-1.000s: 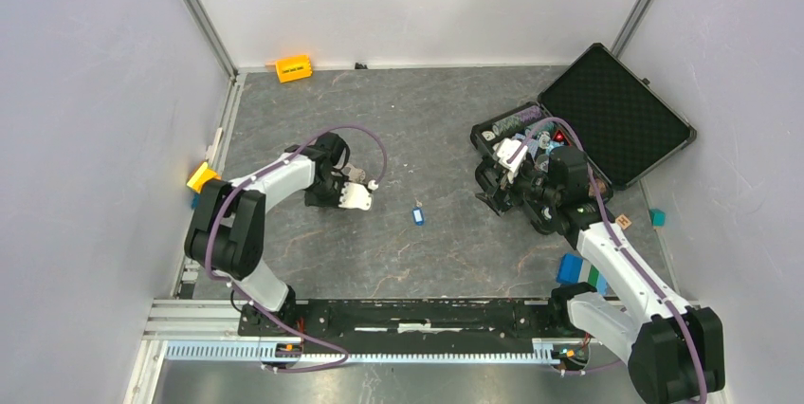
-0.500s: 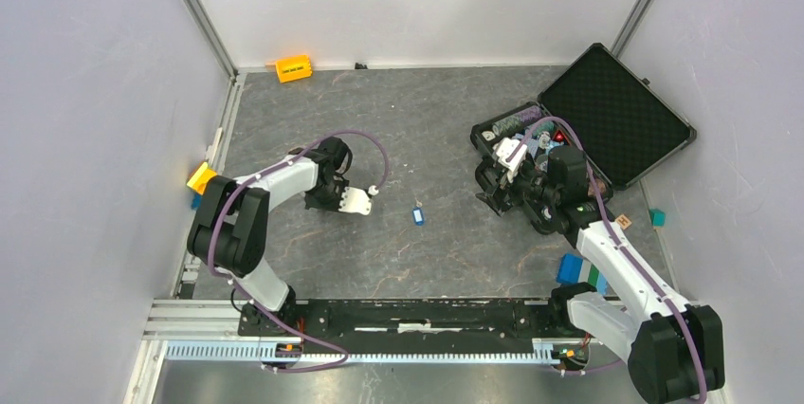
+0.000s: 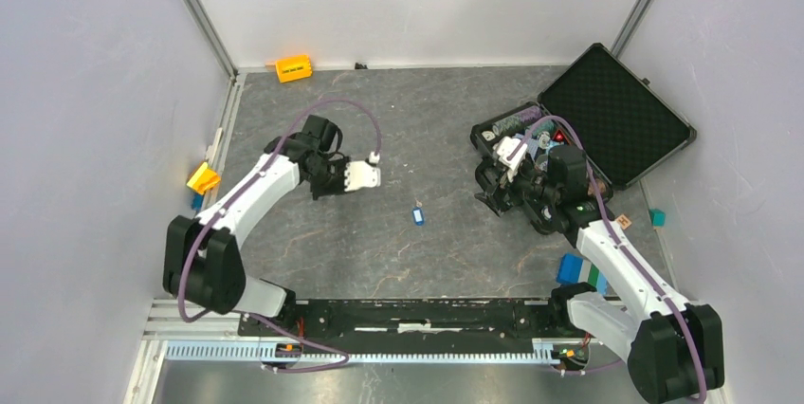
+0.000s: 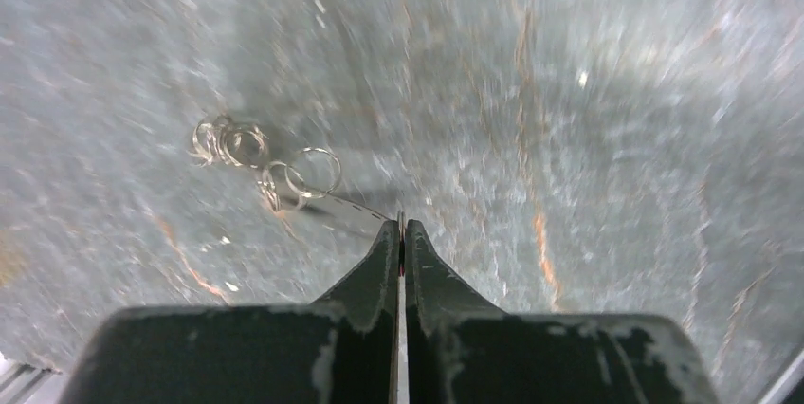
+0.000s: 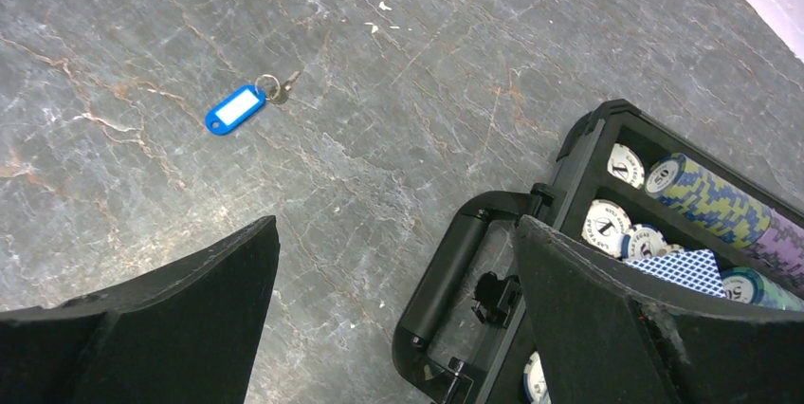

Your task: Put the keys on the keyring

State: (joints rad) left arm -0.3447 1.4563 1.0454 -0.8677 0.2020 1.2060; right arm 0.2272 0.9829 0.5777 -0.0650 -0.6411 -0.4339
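Left hand [image 4: 399,229] closed on the thin end of the keyring [image 4: 230,143], rings trailing leftward. Right hand [image 5: 395,229] wide open, empty, beside the case [image 5: 569,167]; blue-tagged key [image 5: 237,107] on tabletop [image 5: 427,25] between the arms.

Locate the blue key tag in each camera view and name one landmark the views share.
Top external: blue key tag near the picture's centre, left of the black case.
Left wrist: not in it.
Right wrist: blue key tag upper left.
Shared landmark: the black case, in the top external and right wrist views.
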